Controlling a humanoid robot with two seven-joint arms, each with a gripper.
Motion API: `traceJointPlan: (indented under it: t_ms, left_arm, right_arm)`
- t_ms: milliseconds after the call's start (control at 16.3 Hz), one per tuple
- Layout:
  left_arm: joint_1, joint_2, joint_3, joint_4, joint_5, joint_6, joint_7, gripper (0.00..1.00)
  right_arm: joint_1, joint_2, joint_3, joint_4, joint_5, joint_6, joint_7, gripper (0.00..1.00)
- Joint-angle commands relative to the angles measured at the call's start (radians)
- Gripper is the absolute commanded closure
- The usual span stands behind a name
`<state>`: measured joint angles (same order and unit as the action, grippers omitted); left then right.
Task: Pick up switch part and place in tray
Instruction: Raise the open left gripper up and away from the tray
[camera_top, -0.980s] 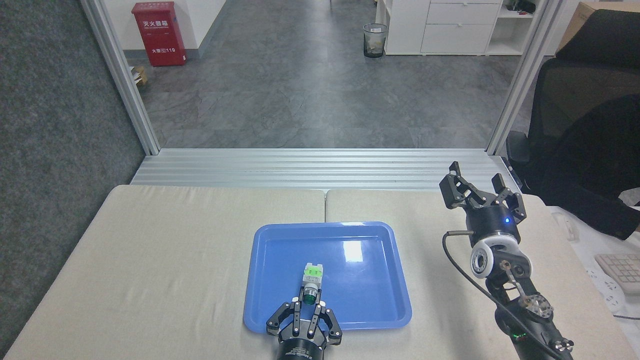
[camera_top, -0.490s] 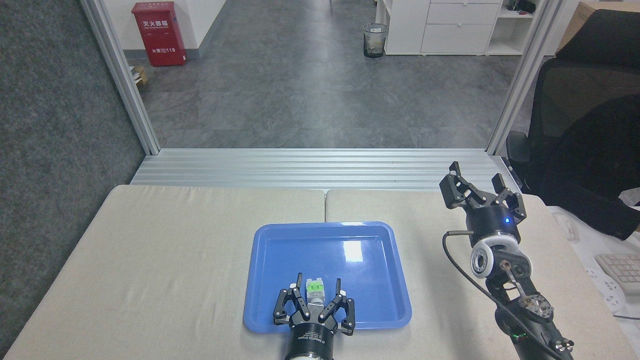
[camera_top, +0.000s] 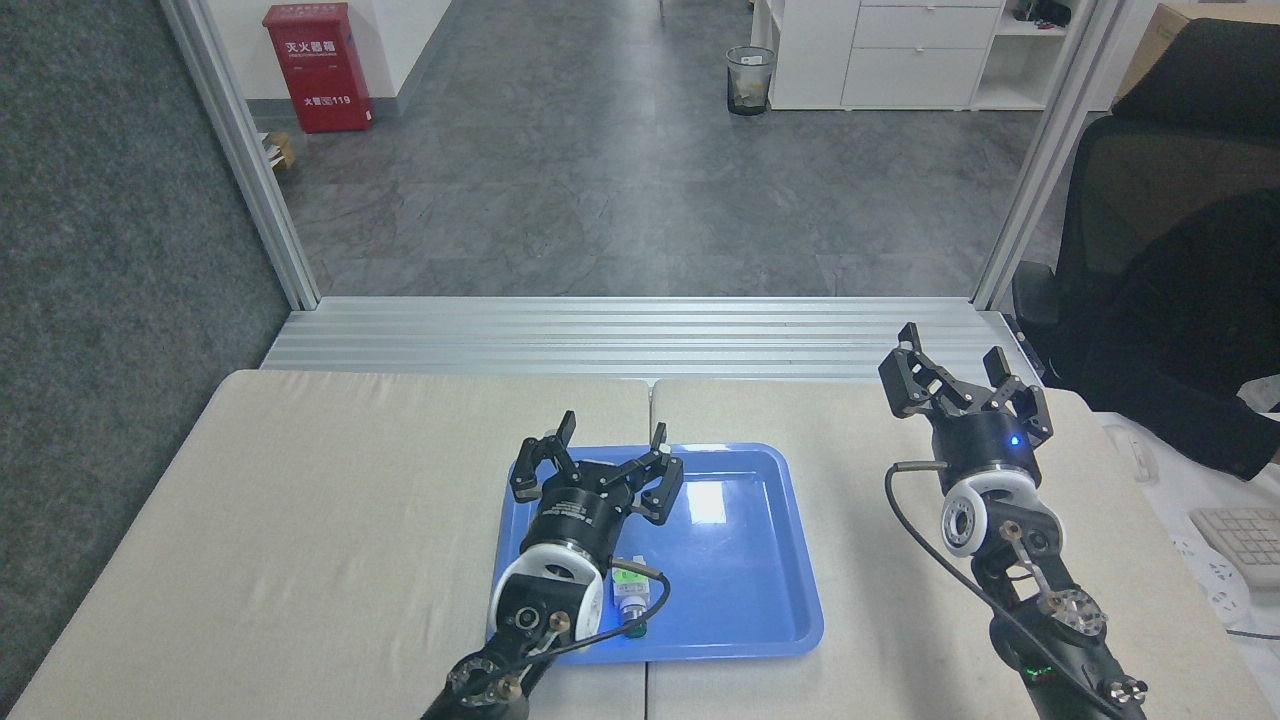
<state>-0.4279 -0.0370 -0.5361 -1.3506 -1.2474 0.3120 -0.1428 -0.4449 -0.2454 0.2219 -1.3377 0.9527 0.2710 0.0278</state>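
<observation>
Switch part resting in blue tray; both my claws released and empty.

The switch part (camera_top: 628, 595) lies on the floor of the tray (camera_top: 760, 600), near its front rim, below and just right of my left wrist. My left claw (camera_top: 600, 462) hangs spread over the tray's far-left corner. My right claw (camera_top: 957, 378) stands spread, well apart. A red cabinet (camera_top: 317, 66) reads "119".

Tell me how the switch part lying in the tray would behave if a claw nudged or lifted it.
The switch part looks like hard moulded plastic, so probably stiff and light. It lies on its side on the glossy blue tray, so a nudge would likely make it slide. Its round cap end might let it roll a little, though the squarish green block should check that.
</observation>
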Motion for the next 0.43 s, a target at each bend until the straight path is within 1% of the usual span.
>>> traceJointPlan:
  t_ms: [0, 61, 245, 306, 367]
  left_arm:
    - [-0.069, 0.190, 0.498, 0.045, 0.302, -0.302, 0.008, 0.00]
    - [-0.054, 0.195, 0.546, 0.059, 0.333, -0.347, 0.008, 0.00]
    - [-0.063, 0.215, 0.551, 0.145, 0.322, -0.357, 0.029, 0.00]
    - [-0.055, 0.235, 0.551, 0.149, 0.322, -0.355, 0.029, 0.00]
    - [-0.049, 0.239, 0.551, 0.149, 0.322, -0.355, 0.029, 0.00]
  right_arm:
    - [0.000, 0.000, -0.001, 0.000, 0.000, 0.001, 0.000, 0.00]
    - [0.000, 0.000, 0.000, 0.000, 0.000, 0.001, 0.000, 0.00]
    - [0.000, 0.000, 0.000, 0.000, 0.001, 0.001, 0.000, 0.00]
    - [0.000, 0.000, 0.001, 0.000, 0.000, 0.001, 0.000, 0.00]
    - [0.000, 0.000, 0.001, 0.000, 0.000, -0.001, 0.000, 0.00]
